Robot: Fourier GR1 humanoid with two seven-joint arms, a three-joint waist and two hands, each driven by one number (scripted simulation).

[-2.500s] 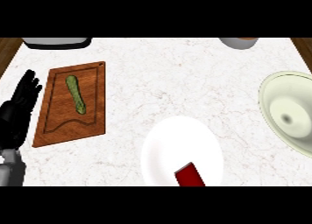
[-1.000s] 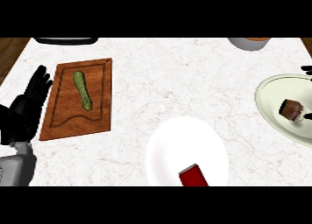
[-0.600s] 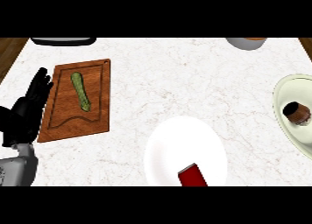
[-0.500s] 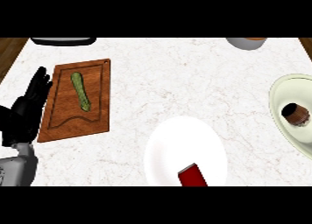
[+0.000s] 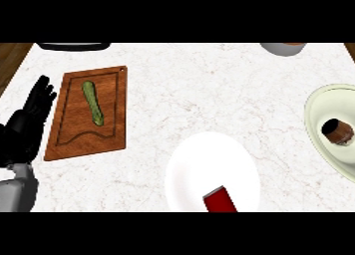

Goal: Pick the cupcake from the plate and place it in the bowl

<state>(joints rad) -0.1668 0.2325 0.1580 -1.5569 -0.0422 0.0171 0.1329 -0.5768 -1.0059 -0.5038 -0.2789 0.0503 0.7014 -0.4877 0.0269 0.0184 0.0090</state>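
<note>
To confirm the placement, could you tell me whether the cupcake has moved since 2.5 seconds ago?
Yes. The cupcake now sits in the bowl, right of the white plate; earlier the bowl held nothing.

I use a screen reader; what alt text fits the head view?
A brown cupcake sits in a pale bowl at right. The white plate holds a red object; the open left hand rests beside a wooden board.

we note even, bright light across marble counter (image 5: 180, 99); no source direction evident. shadows faint, none hard. no glare on white plate (image 5: 210, 172). no blur. bowl (image 5: 335, 107) at right edge looks stretched.
</note>
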